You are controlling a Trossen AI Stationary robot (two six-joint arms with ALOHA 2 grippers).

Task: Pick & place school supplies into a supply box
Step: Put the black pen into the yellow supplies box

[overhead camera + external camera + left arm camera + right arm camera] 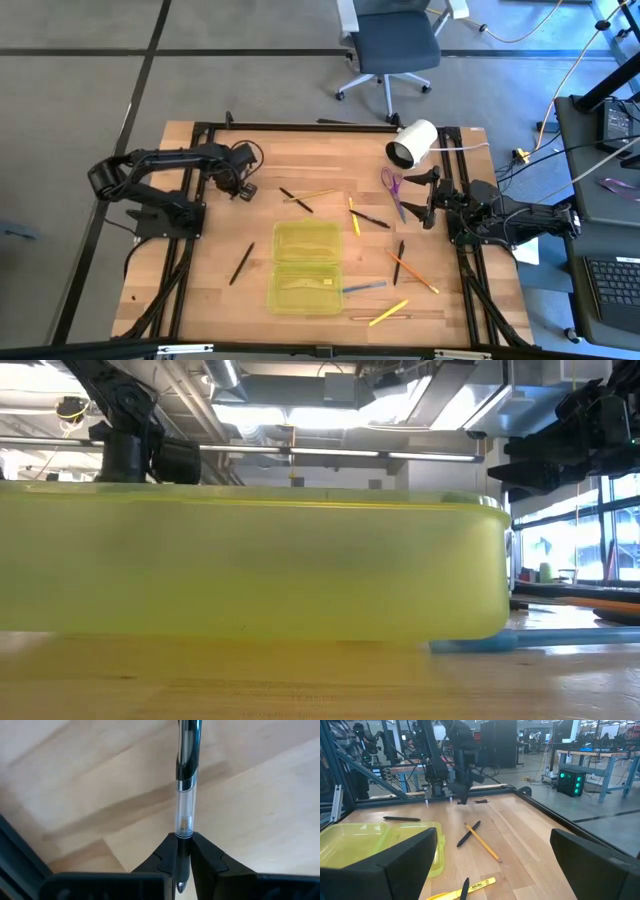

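Note:
My left gripper (240,192) stands over the table's far left part, pointing down, shut on a pen (186,780) with a clear barrel and a black grip. The supply box (275,245), a translucent yellow-green case, lies open at the table's middle near side and fills the low view (250,570). Several pens and pencils lie flat on the wood around it: a black one (242,262), a yellow one (353,215), an orange one (413,272), a blue one (362,288). Purple-handled scissors (393,185) lie at the far right. My right gripper (428,196) waits open at the right edge. My left gripper pinches the pen between its two fingers at the clear barrel's end (183,825), close to the writing tip (181,887). The fingers come from above, pointing down, and lie across the pen. The rest of the pen reaches out past the fingers; whether it is clear of the wood, I cannot tell.
A white cylinder (412,143) lies on its side at the far right corner. Black frame rails (190,250) run along the table's left and right sides. Bare wood lies between my left gripper and the box. An office chair (395,45) stands beyond the far edge.

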